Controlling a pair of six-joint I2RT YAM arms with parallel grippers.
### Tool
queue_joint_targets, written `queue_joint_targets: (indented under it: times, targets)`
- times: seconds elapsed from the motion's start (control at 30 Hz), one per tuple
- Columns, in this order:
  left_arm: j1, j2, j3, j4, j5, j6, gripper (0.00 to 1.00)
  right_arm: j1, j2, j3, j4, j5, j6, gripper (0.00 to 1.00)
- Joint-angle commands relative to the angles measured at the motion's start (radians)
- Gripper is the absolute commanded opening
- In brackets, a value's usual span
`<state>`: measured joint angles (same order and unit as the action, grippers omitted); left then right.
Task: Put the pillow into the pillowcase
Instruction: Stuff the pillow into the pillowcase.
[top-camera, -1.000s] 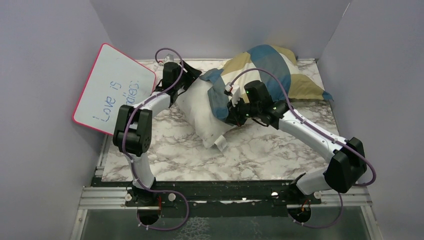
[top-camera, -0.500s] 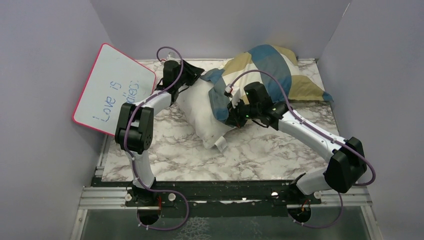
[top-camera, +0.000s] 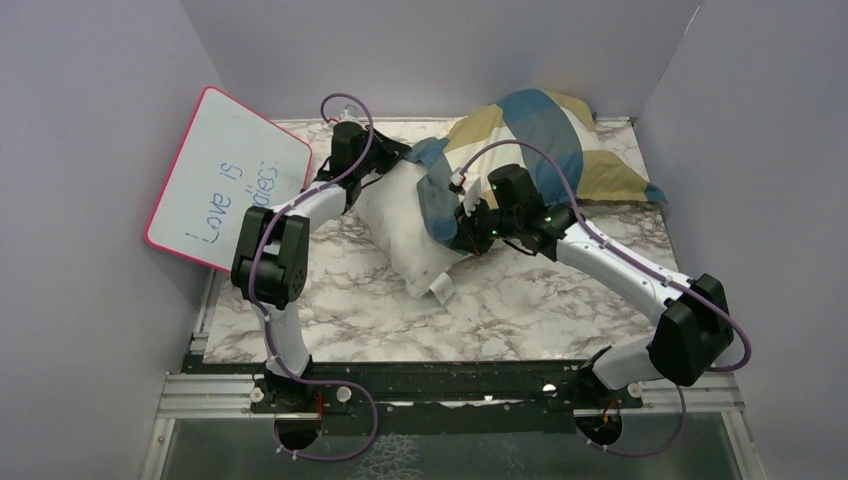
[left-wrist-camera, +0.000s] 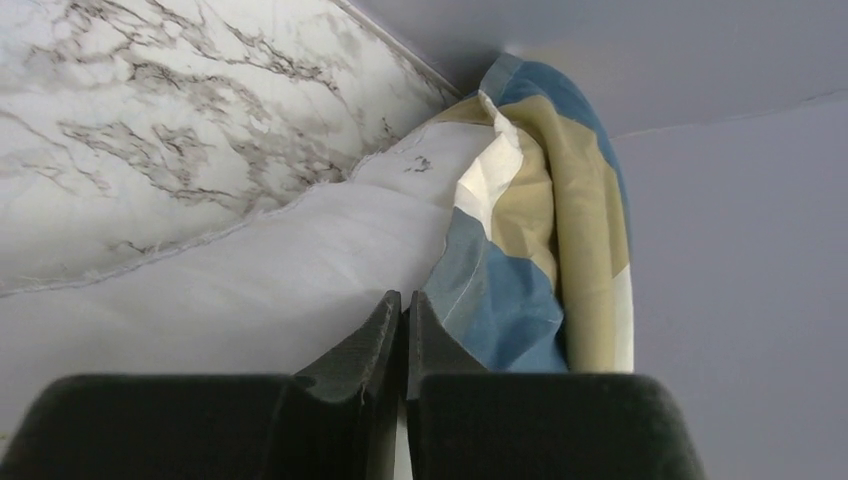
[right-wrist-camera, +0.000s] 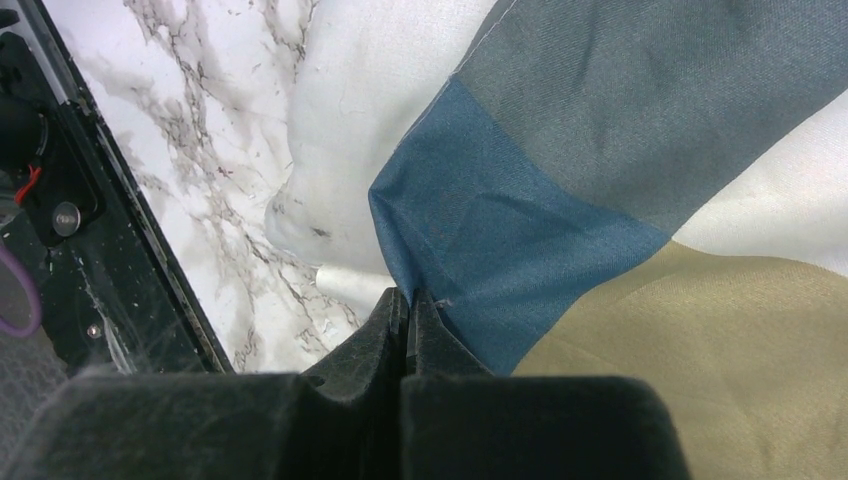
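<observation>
Because the limp, light pillowcase (top-camera: 540, 130) bunches easily over the soft pillow (top-camera: 400, 232), left pincer (left-wrist-camera: 403, 306) and right pincer (right-wrist-camera: 405, 298) pinch shut on its hem, mid-frame.

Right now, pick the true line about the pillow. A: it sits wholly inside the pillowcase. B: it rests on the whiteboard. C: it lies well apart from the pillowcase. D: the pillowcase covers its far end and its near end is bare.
D: the checked pillowcase is drawn over the far end of the pillow, whose near end shows bare white.
</observation>
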<state>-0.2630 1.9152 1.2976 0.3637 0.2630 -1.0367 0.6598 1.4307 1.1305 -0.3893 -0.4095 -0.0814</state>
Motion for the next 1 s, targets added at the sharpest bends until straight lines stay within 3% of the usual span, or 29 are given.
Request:
queue_joint_targets:
  times: [0.0, 0.13, 0.33, 0.5, 0.73, 0.83, 0.97]
  targets:
    - [-0.007, -0.087, 0.046, -0.069, -0.051, 0.134, 0.0, 0.004, 0.001, -0.015, 0.018, -0.021, 0.017, 0.0]
    - [0.005, -0.123, 0.139, -0.287, -0.175, 0.322, 0.0, 0.004, -0.016, -0.023, 0.008, -0.046, 0.024, 0.0]
    - [0.056, -0.161, 0.175, -0.482, -0.312, 0.508, 0.0, 0.004, -0.043, -0.088, 0.049, -0.071, 0.055, 0.01]
    - [0.098, -0.151, 0.152, -0.562, -0.402, 0.64, 0.0, 0.004, -0.05, -0.135, 0.079, -0.097, 0.11, 0.01]
    - [0.113, -0.085, 0.185, -0.569, -0.407, 0.773, 0.0, 0.005, -0.081, -0.195, 0.264, -0.312, 0.295, 0.09]
    - [0.121, -0.051, 0.209, -0.543, -0.412, 0.803, 0.0, 0.004, -0.107, -0.226, 0.307, -0.347, 0.304, 0.0]
    - [0.123, 0.007, 0.298, -0.586, -0.461, 0.851, 0.0, 0.004, -0.168, -0.279, 0.254, -0.261, 0.248, 0.0]
